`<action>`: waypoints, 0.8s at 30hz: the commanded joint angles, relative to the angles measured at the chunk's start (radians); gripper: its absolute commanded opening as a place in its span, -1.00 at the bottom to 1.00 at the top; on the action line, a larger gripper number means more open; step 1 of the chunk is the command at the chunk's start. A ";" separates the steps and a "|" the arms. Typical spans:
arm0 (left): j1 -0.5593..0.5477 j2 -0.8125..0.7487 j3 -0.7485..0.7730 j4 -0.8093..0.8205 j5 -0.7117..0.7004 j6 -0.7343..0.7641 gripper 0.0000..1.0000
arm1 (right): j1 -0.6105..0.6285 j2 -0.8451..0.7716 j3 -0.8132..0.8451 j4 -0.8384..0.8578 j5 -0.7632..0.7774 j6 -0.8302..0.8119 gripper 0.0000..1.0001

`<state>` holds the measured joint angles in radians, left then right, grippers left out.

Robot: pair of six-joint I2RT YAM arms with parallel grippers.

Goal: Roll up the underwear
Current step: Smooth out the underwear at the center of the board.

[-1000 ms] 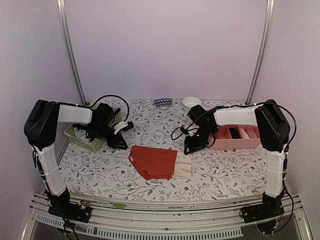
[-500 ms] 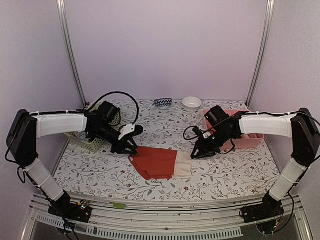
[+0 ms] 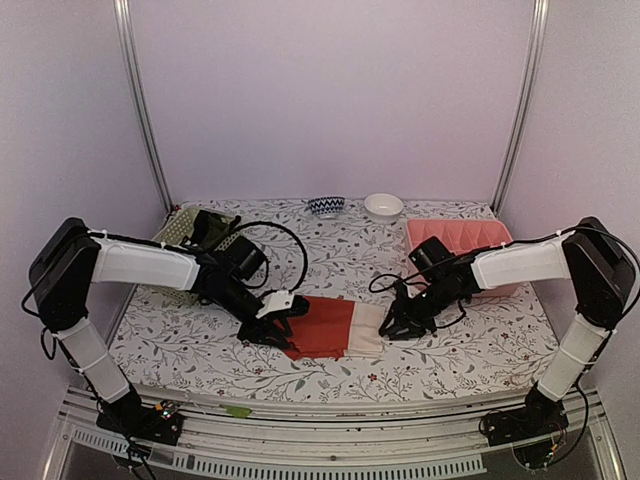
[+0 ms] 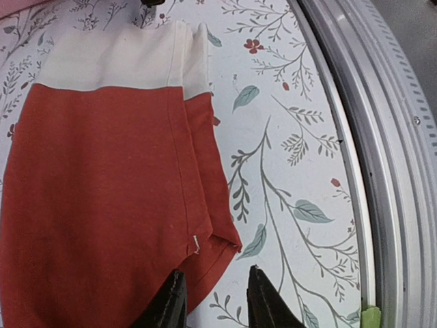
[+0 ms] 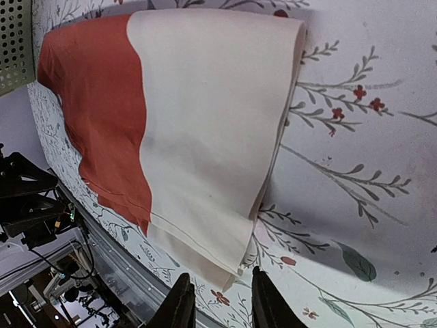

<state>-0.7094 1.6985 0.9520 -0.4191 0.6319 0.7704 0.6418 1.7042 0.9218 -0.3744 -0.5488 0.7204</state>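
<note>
The underwear (image 3: pixel 328 327) lies flat on the flowered table, red-orange with a cream-white band at its right end. My left gripper (image 3: pixel 287 322) is low at its red left end. In the left wrist view the red cloth (image 4: pixel 102 191) fills the left side, and the left gripper (image 4: pixel 215 285) stands open right at its near hem corner, one finger over the cloth. My right gripper (image 3: pixel 392 328) is at the cream end. The right wrist view shows the cream band (image 5: pixel 205 123) with the right gripper (image 5: pixel 220 281) open just short of its near corner, holding nothing.
A pale green perforated basket (image 3: pixel 183 232) stands at the back left, behind the left arm. A pink tray (image 3: pixel 460 238) sits at the back right. Two small bowls (image 3: pixel 326 206) (image 3: pixel 384 206) stand by the far wall. The metal front rail (image 4: pixel 382 137) runs close to the underwear.
Both arms have come forward from the basket and the tray to the near corners of the underwear. The cloth has not moved.
</note>
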 commanded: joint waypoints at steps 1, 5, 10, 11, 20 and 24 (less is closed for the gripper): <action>-0.017 0.017 -0.005 0.032 -0.028 0.045 -0.37 | 0.022 0.047 -0.018 0.057 -0.029 0.055 -0.41; -0.026 0.029 0.006 0.037 -0.029 0.054 -0.36 | 0.038 0.060 -0.037 0.070 -0.030 0.080 -0.41; -0.039 0.044 0.014 0.041 -0.041 0.068 -0.36 | 0.056 0.067 -0.058 0.081 -0.038 0.109 -0.42; -0.040 0.046 0.014 0.041 -0.045 0.070 -0.36 | 0.060 0.067 -0.060 0.083 -0.040 0.112 -0.42; -0.046 0.041 0.002 0.044 -0.065 0.130 -0.37 | 0.064 0.087 -0.038 0.101 -0.043 0.123 -0.93; -0.048 0.030 -0.008 0.073 -0.072 0.150 -0.40 | 0.065 0.079 -0.037 0.094 -0.039 0.123 -1.00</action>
<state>-0.7410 1.7363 0.9493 -0.3889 0.5659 0.8795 0.7002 1.7805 0.8749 -0.2832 -0.5873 0.8398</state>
